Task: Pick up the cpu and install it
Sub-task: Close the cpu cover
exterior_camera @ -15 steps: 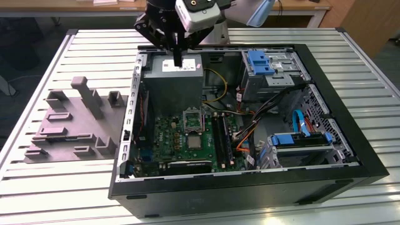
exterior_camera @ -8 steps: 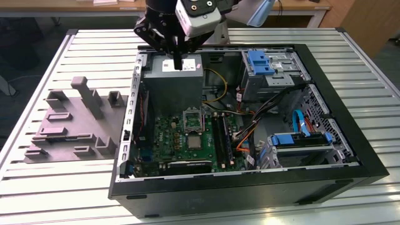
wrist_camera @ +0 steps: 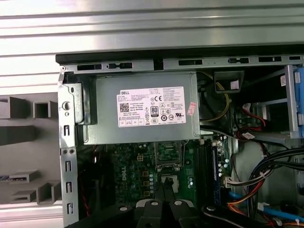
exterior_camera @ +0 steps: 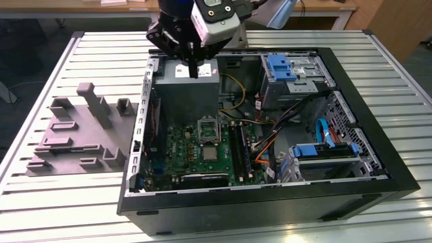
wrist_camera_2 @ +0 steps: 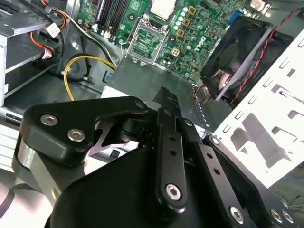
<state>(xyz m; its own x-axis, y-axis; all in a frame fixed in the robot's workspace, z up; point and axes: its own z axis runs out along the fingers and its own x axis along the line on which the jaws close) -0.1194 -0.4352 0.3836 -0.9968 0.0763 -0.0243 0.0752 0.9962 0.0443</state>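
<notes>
1. Table [exterior_camera: 405, 61]: a slatted metal top that carries everything below.
2. Computer case [exterior_camera: 270, 207]: a black tower lying on its side with the side panel off, so the inside is open to me from above.
3. Moulded fixture [exterior_camera: 74, 136]: a grey parts holder on the table, beside the case at the exterior view's left. I judge it plays no part at this stage.
4. Power supply [exterior_camera: 185, 96]: the grey metal box with a white label, inside the case. My arm hangs directly above it.
5. Motherboard [exterior_camera: 182, 152]: the green board on the case floor, just beside the power supply.
6. My gripper [exterior_camera: 194, 73]: it points down over the power supply and touches nothing. The fingers are drawn together with nothing between them, as the second wrist view also suggests.
7. Socket [exterior_camera: 208, 129]: on the motherboard under the pale chip, with its silvery metal frame opened towards the power supply. Its frame is still open, so I judge the installation is not done.
8. The cpu [exterior_camera: 210, 154]: a pale square chip lying flat in the socket, just beside its opened frame on the side away from the power supply and well apart from my fingers. It also shows in the second wrist view [wrist_camera_2: 163, 6]. I judge the task not finished, with the chip already in the socket but the frame still open.
</notes>
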